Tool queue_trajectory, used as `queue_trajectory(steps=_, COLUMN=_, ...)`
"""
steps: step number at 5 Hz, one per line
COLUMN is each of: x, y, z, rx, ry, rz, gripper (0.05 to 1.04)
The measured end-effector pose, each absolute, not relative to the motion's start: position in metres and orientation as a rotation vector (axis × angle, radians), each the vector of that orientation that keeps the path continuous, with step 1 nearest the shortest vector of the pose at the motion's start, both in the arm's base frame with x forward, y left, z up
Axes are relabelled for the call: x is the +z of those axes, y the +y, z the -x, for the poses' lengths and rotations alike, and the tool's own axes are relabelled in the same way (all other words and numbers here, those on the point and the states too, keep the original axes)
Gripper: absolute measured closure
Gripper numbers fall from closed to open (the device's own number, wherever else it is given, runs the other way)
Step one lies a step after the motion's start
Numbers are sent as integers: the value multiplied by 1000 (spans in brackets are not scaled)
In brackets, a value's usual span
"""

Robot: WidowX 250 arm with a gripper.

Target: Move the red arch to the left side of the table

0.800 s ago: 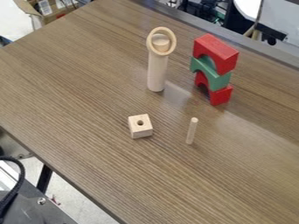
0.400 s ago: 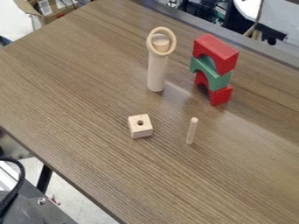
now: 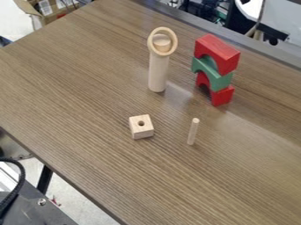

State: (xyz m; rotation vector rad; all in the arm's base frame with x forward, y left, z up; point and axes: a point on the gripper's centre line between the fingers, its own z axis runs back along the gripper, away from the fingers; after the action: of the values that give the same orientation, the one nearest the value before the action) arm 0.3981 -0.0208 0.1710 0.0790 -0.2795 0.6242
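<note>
My work table [image 3: 76,96] has a brown wood-grain top, set diagonally, with a gray strip [image 3: 194,24] along its far edge and a soft sheen of light across its right-hand portion. Below the near left edge, a black support leg [image 3: 45,179] stands over a pale floor [image 3: 76,201]. Beyond the far side, I have an open cardboard box [image 3: 35,20] at upper left and a pale panel [image 3: 283,22] at upper right.
</note>
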Motion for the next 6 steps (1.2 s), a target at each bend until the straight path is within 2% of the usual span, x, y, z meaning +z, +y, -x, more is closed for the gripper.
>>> queue_trajectory(steps=2, x=154, y=-25, z=-395, rx=695, ry=-248, rz=-29, gripper=83)
queue_trajectory(steps=5, x=136, y=-30, z=-388, rx=744, ry=-205, rz=-4, gripper=83)
queue_trajectory(steps=6, x=131, y=-33, z=-384, rx=753, ry=-160, rz=5, gripper=83)
